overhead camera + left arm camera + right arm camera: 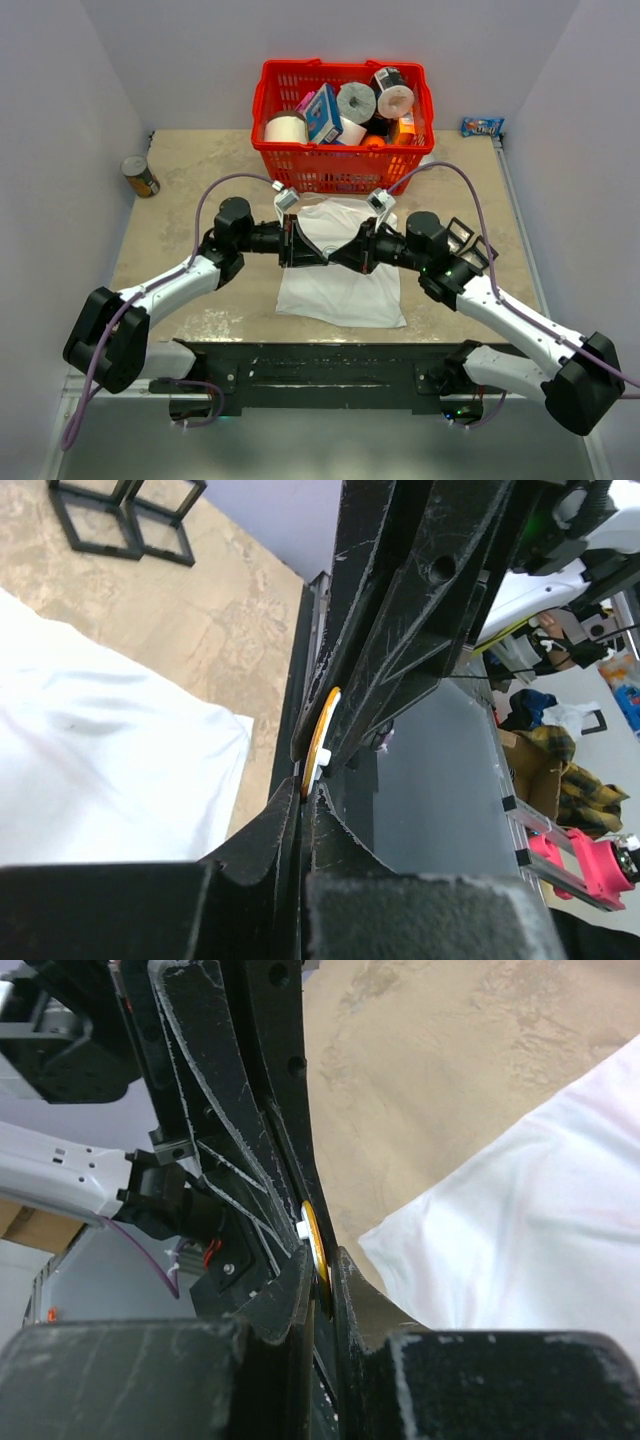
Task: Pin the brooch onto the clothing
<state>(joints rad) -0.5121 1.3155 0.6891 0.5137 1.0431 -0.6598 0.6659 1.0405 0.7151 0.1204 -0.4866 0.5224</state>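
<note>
brooch [321, 730] is held edge-on above the upper part of the t-shirt [340, 285], where it is pinched from both sides. the left gripper [303, 785] is clenched on it, and the right gripper [322, 1260] seems closed on its gold disc too, probably so that the two parts can be worked apart. both forearms are turned inward, level over the t-shirt, with the tips meeting.

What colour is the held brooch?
Orange-gold brooch with a white part; clearest in the left wrist view.
</note>
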